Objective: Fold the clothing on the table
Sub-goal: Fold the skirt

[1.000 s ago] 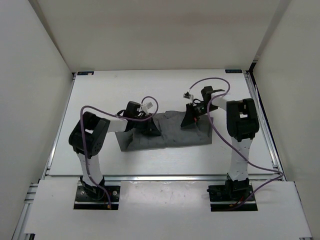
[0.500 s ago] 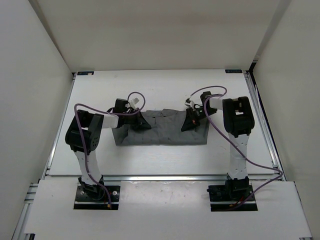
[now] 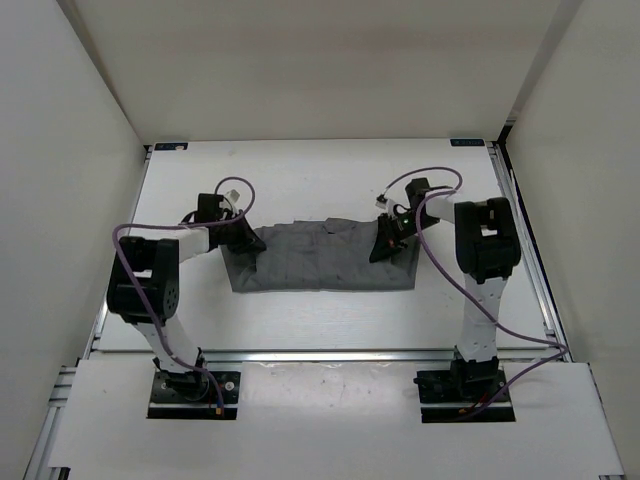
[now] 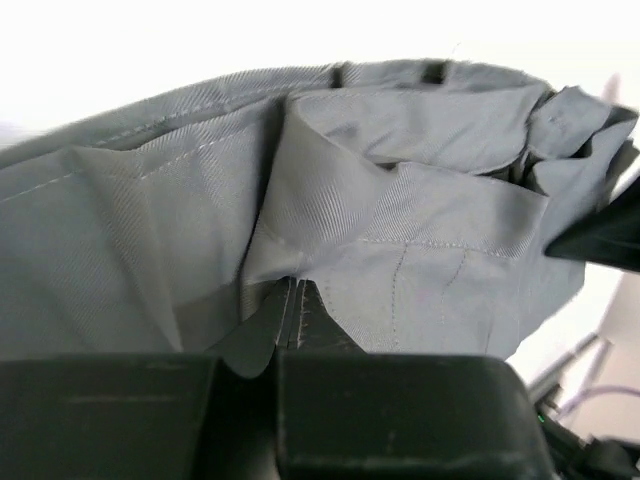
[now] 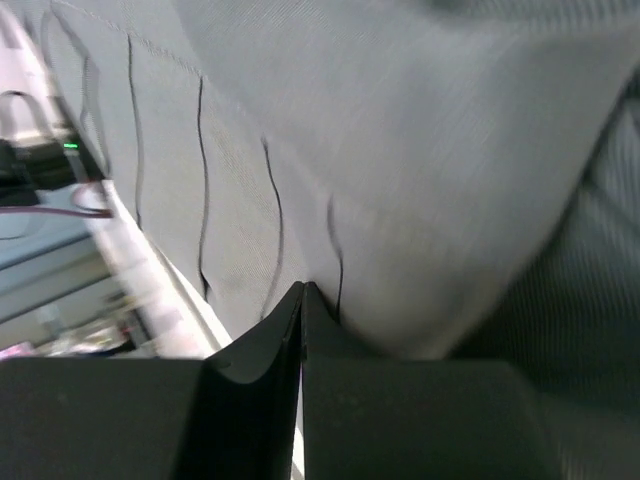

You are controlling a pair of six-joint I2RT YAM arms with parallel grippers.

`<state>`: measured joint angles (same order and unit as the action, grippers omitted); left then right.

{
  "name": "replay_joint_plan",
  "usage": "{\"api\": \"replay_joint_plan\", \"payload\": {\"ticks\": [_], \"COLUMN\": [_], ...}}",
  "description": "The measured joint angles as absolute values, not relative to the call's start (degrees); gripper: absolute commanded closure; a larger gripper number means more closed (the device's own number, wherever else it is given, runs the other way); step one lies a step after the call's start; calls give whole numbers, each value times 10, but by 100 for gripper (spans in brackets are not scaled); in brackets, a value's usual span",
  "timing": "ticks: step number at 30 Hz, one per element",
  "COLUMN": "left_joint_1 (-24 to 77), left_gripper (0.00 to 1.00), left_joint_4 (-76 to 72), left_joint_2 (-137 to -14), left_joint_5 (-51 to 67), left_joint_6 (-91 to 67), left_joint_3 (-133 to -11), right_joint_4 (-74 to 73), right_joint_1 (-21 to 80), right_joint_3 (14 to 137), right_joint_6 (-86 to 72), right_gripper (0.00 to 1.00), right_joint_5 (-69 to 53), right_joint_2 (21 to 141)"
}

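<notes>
the clothing (image 3: 320,260) sits mid-table (image 3: 330,175), spread in a wide strip between both arms. My left gripper (image 3: 248,238) is shut and empty, sliding over the cloth near its left end, with a bunched fold right at the tips in the wrist view. The right gripper (image 3: 384,246) is shut and empty, resting against the cloth near the right end, and pleats fill its camera. Purple cables (image 3: 530,338) loop over both wrists. The walls (image 3: 80,130) and front rail (image 3: 320,354) are well apart from the cloth.
</notes>
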<state>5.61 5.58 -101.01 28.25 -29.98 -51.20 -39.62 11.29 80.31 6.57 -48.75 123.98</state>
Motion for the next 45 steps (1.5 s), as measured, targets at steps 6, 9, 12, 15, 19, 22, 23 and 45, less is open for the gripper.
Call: {"api": "replay_joint_plan", "payload": {"ticks": [6, 9, 12, 15, 19, 22, 23, 45], "left_joint_1": [90, 142, 205, 259, 315, 335, 338, 391], "left_gripper": [100, 100, 100, 100, 100, 100, 100, 100], "left_joint_4": [91, 88, 85, 100, 133, 161, 174, 218], "left_joint_2": [-943, -934, -937, -958, -1003, -1039, -1055, -1183], "left_joint_5": [223, 211, 217, 223, 220, 216, 214, 186], "left_joint_6": [-289, -283, -279, -268, -244, -228, -220, -230], "left_joint_3": [-553, -588, -608, -633, -669, -682, -690, -801], "right_joint_4": [-395, -389, -382, -360, -301, -288, -281, 63], "right_joint_1": [109, 89, 40, -40, -127, -134, -134, -74], "right_joint_3": [783, 756, 708, 645, 508, 422, 399, 112], "right_joint_6": [96, 97, 81, 60, -15, -69, -87, -474], "right_gripper": [88, 40, 0, 1, 1, 1, 1, 1], "right_joint_5": [-433, -426, -435, -478, -529, -533, -533, -432], "right_joint_2": [1143, 1074, 1010, 974, 943, 904, 883, 649]}}
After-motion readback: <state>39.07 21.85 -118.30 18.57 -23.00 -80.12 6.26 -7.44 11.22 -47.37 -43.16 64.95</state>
